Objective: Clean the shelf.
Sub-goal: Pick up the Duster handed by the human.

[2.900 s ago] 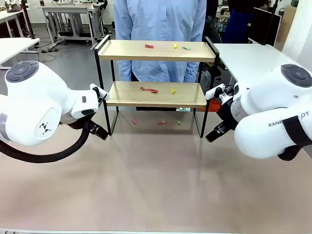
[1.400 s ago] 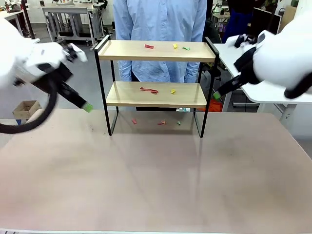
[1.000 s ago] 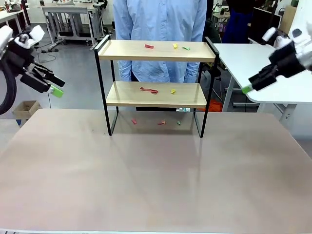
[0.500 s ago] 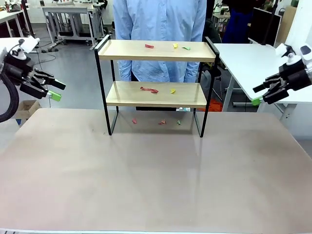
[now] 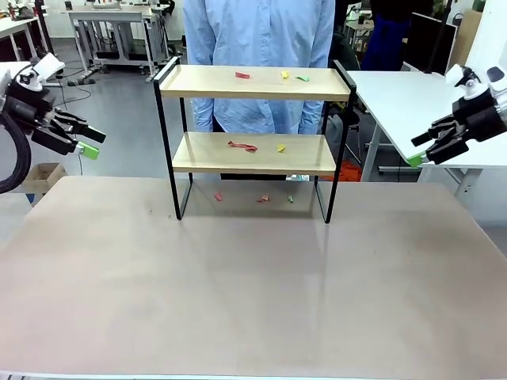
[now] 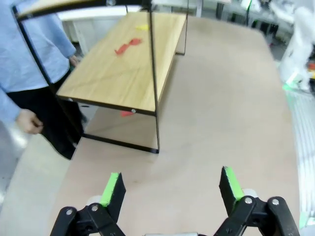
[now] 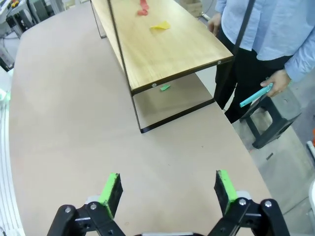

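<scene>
Left pincer (image 5: 93,144) withdrawn outward | right pincer (image 5: 415,152) too | shelf (image 5: 206,82) unmoved

Shelf (image 5: 238,161) on table (image 5: 238,301), scraps (image 5: 242,146) on it, person (image 5: 257,32) behind.

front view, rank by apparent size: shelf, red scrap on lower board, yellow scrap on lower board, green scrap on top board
1. shelf, by far the largest
2. red scrap on lower board
3. yellow scrap on lower board and green scrap on top board: look alike, too small to rank
</scene>
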Robot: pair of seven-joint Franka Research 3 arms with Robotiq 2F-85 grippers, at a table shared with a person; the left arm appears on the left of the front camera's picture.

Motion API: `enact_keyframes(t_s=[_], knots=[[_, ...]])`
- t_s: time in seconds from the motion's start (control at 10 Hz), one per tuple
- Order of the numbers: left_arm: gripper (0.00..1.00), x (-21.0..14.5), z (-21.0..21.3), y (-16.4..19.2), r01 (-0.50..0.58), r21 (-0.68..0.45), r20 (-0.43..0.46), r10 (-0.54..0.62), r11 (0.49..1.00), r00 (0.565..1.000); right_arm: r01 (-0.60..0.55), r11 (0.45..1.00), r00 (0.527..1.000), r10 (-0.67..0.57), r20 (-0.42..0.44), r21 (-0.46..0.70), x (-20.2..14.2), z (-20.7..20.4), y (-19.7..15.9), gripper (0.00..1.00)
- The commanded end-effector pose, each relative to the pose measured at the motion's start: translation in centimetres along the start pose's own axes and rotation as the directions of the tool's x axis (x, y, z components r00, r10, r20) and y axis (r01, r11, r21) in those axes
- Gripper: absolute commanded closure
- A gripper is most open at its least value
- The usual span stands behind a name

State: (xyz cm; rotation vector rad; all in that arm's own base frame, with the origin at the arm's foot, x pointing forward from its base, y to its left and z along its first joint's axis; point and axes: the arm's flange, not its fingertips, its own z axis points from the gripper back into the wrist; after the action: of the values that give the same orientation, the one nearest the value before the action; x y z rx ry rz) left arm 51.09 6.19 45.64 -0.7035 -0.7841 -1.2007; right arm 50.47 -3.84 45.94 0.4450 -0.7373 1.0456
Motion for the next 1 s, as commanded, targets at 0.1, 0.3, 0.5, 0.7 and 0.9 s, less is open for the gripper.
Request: enact_keyframes(t_s=[0.1,0.3,0.5,0.7,0.9], knots=[[0.0,-4.5,0.5,7.2,-0.042,-0.103,0.18,0.061,0.994,0.982,-0.021,0.987,0.982,-0.009,0.187,0.158,-2.6,-1.6,-8.5,0.0],[0.0,-7.6,0.2,8.8,0.001,-0.163,0.278,0.045,0.987,0.959,-0.039,0.982,0.942,-0.026,0.334,0.187,-5.5,-3.7,-12.2,0.0],[0.0,-9.5,-0.2,8.8,0.094,-0.145,0.375,-0.033,0.985,0.926,-0.082,0.977,0.903,-0.011,0.429,0.199,-8.2,-4.4,-14.0,0.0],[0.0,-10.7,-0.5,9.1,0.155,-0.118,0.443,-0.088,0.981,0.892,-0.093,0.967,0.848,-0.049,0.528,0.239,-9.6,-4.5,-14.4,0.0],[0.0,-11.5,-1.5,9.1,0.21,-0.099,0.49,-0.136,0.973,0.861,-0.103,0.974,0.818,-0.034,0.574,0.203,-10.5,-4.9,-15.4,0.0]])
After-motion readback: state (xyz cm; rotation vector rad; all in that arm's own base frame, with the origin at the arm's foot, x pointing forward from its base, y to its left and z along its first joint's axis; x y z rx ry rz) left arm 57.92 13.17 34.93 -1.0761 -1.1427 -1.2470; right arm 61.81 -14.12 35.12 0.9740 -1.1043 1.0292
